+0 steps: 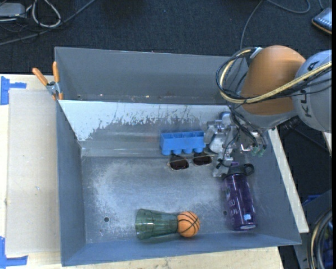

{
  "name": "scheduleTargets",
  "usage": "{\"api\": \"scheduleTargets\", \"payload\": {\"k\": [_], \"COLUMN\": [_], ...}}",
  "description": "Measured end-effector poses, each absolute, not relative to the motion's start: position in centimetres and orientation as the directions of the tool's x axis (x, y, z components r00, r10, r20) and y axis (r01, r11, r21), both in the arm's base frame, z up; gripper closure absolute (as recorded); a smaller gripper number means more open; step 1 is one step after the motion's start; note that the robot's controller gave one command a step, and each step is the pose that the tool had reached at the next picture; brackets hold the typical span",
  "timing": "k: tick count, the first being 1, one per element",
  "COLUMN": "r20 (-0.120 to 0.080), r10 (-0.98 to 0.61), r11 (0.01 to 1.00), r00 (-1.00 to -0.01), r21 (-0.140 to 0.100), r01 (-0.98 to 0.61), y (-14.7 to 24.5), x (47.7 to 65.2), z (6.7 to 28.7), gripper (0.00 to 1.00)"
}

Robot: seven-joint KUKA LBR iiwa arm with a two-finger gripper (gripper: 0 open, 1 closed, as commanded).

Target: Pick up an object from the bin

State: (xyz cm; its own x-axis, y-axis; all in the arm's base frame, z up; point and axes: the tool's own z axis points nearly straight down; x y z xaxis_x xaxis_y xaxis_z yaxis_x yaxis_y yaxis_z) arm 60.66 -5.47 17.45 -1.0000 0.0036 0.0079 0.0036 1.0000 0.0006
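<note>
- Sunglasses (190,162) with dark lenses lie on the bin floor, just beside the pincer (224,153) on its view-left side and close to its lower tip.
- Just above them, also on the pincer's view-left, a blue plastic block (182,143) with a lobed lower edge lies along the foot of the back wall. Its right end is next to the pincer's metal parts.
- Whether the pincer is spread or pressed together cannot be told, and nothing can be seen pinched in it.
- A purple bottle (239,203) lies on its side just below the pincer. Its black cap (245,170) points up toward the pincer and sits very near it. What the bottle holds cannot be told.
- Well apart from the pincer, down and to the view-left near the front wall, a dark green translucent cup (154,224) lies on its side. A small orange basketball (187,224) touches its narrower end.
- The grey metal bin (129,83) holds all five things, and much of its floor is bare.
</note>
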Motion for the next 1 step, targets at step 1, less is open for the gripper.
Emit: {"api": "scheduleTargets", "payload": {"k": [1], "r20": [0.001], "r10": [0.002], "r11": [1.0], "r00": [-1.0], "r21": [0.0], "r01": [0.002], "y": [-5.45], "x": [60.84], "z": [17.84], "gripper": [0.0]}}
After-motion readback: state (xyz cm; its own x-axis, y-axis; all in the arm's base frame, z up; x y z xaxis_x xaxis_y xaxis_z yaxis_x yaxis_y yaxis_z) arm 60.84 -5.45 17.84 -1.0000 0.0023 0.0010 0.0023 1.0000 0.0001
